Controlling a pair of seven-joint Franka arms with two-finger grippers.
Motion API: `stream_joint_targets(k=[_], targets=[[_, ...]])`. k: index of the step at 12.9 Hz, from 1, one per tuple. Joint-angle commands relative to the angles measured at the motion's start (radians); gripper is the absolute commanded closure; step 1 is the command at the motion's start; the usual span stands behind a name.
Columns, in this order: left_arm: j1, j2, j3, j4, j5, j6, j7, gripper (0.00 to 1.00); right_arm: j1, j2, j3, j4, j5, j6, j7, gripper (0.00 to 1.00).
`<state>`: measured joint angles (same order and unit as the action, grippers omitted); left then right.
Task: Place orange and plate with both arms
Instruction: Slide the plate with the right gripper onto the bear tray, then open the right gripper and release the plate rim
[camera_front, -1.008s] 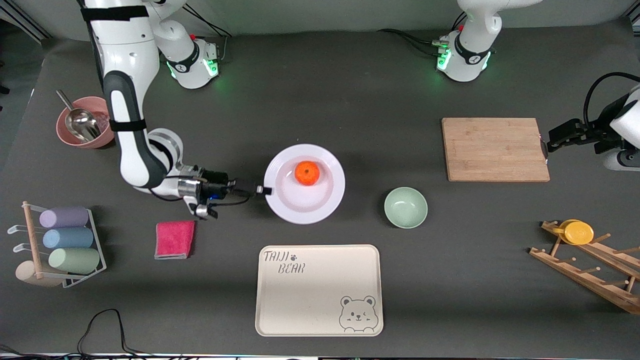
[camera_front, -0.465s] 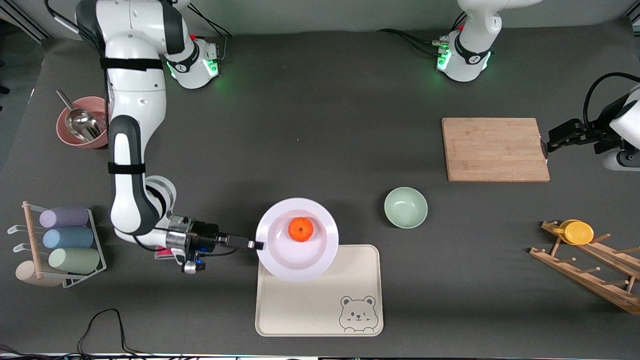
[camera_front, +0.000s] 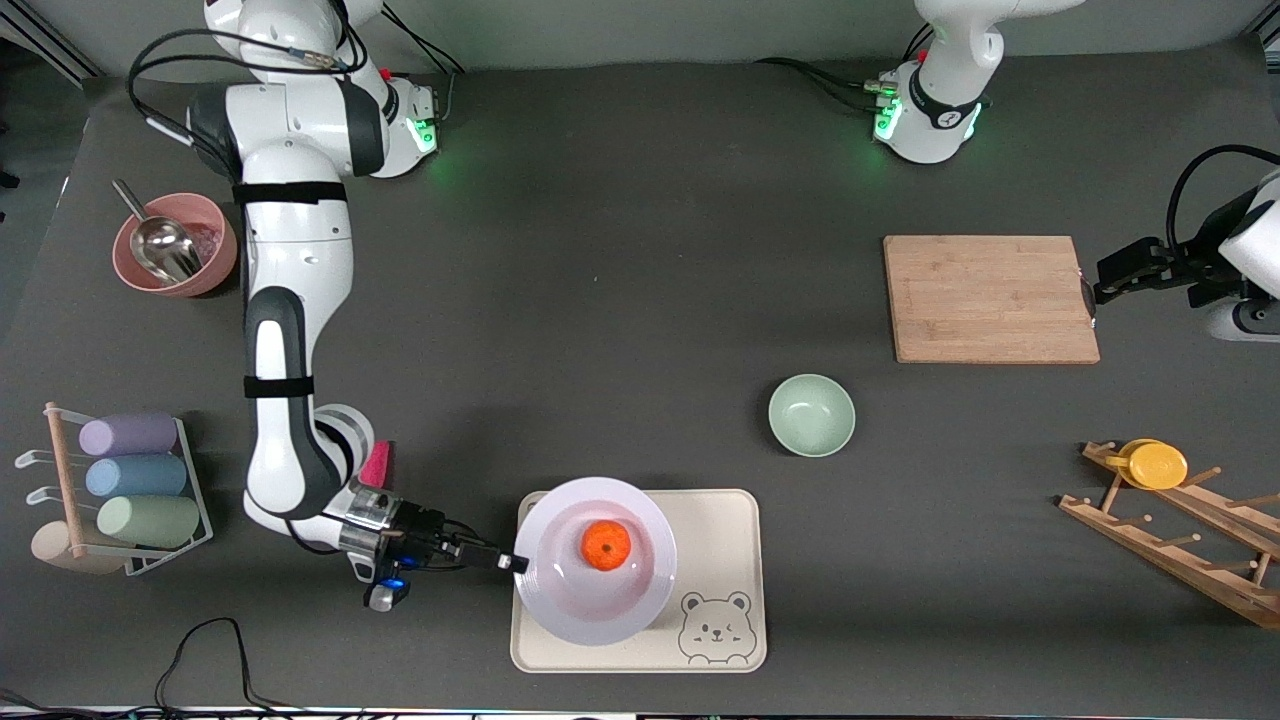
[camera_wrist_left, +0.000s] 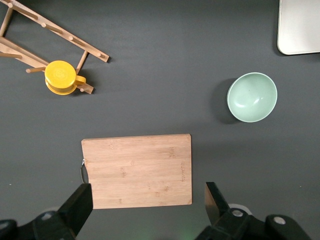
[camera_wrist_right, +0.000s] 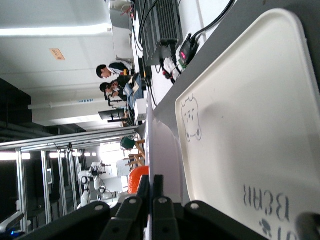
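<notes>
A: What has changed? The right gripper (camera_front: 510, 562) has carried the plate (camera_front: 560, 610) from mid-table to above the bear tray (camera_front: 720, 520).

B: Pose and grip? Right arm stretched low, fingers clamped on the plate's rim, the orange (camera_front: 606, 545) in its centre. The left gripper (camera_front: 1098, 290) waits open beside the cutting board (camera_front: 990, 298).

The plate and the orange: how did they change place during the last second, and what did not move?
The right gripper, shut on the plate's rim, carried the plate with the orange on it toward the front camera, from the bare table to over the bear tray. The left gripper stayed open beside the cutting board; the green bowl stayed put.
</notes>
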<state>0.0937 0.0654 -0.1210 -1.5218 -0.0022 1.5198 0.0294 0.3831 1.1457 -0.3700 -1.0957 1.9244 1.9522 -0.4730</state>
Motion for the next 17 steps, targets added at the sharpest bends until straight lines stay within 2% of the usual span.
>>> stream_joint_targets(k=[1, 4, 11, 17], targets=[[-0.012, -0.021, 0.015, -0.012, -0.012, -0.015, 0.018, 0.00, -0.027, 0.091, 0.031, 0.151, 0.021, 0.060, 0.039, 1.00], [-0.012, -0.021, 0.015, -0.012, -0.012, -0.015, 0.018, 0.00, -0.023, 0.124, 0.034, 0.181, 0.021, 0.091, 0.004, 1.00], [-0.012, -0.021, 0.015, -0.012, -0.012, -0.015, 0.018, 0.00, -0.007, 0.141, 0.118, 0.166, 0.021, 0.163, -0.131, 1.00], [-0.012, -0.019, 0.015, -0.012, -0.012, -0.015, 0.018, 0.00, 0.000, 0.155, 0.152, 0.143, 0.024, 0.172, -0.210, 1.00]])
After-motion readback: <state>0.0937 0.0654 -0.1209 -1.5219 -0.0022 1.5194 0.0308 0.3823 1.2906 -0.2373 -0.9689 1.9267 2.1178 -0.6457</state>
